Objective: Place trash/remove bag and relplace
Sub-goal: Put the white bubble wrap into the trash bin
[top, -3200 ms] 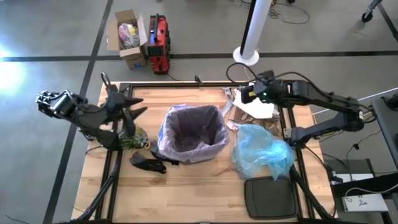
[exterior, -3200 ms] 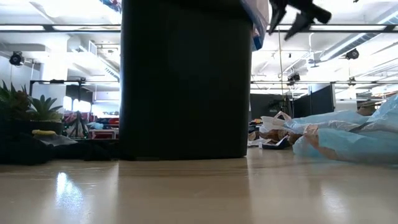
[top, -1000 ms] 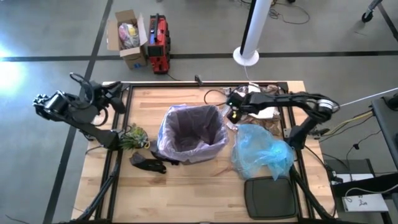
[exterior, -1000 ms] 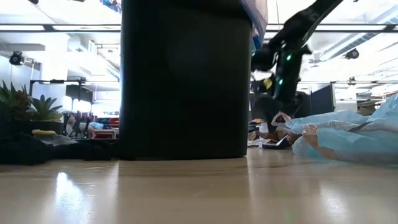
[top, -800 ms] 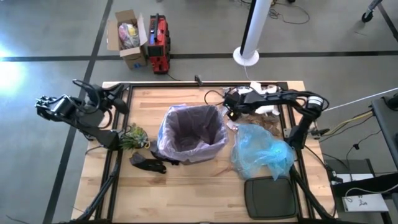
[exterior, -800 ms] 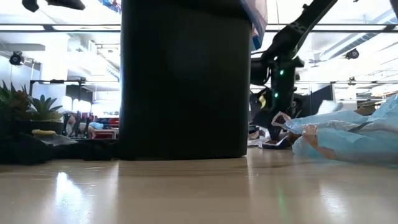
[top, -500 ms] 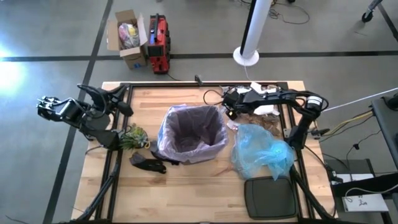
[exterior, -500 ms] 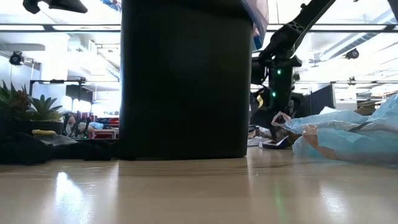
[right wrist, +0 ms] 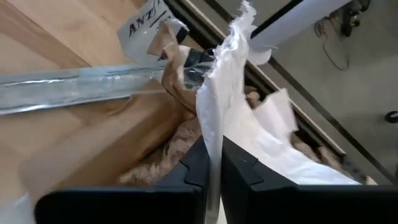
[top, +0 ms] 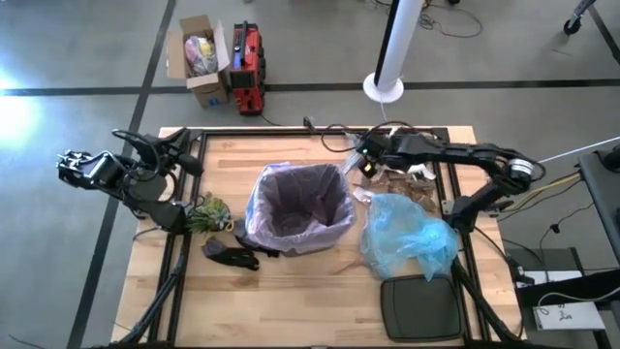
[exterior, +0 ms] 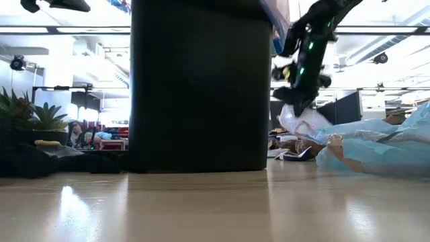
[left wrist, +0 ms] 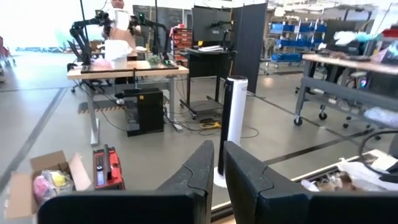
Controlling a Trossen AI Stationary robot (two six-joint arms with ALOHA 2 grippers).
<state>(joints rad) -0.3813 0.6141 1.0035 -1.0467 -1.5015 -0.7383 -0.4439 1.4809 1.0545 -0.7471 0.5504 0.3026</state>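
The bin (top: pixel 298 208) stands mid-table, lined with the pink-lavender bag (top: pixel 260 199), whose rim is folded over the bin's edge. The right gripper (right wrist: pixel 213 163) is just beyond the bin's far right corner, over the trash (top: pixel 399 180) heaped there; its fingers (right wrist: pixel 239 171) are pressed together, pinching a white paper sheet (right wrist: pixel 219 106) that stands up from between them, with crumpled brown paper (right wrist: pixel 163 163) and a printed wrapper (right wrist: pixel 144 25) lying around it on the wood. In the low view that sheet (exterior: pixel 302 122) hangs under the gripper, lifted clear of the tabletop, right of the bin's dark wall. The left gripper (left wrist: pixel 215 163) hangs well left of the bin, over the table's far left corner, its fingers closed on nothing and aimed out into the room. A light blue bag (top: pixel 409 236) lies just right of the bin, a small plant (top: pixel 207 212) and black gloves (top: pixel 230 254) to its left, and a dark lid (top: pixel 420 307) at the table's near right corner
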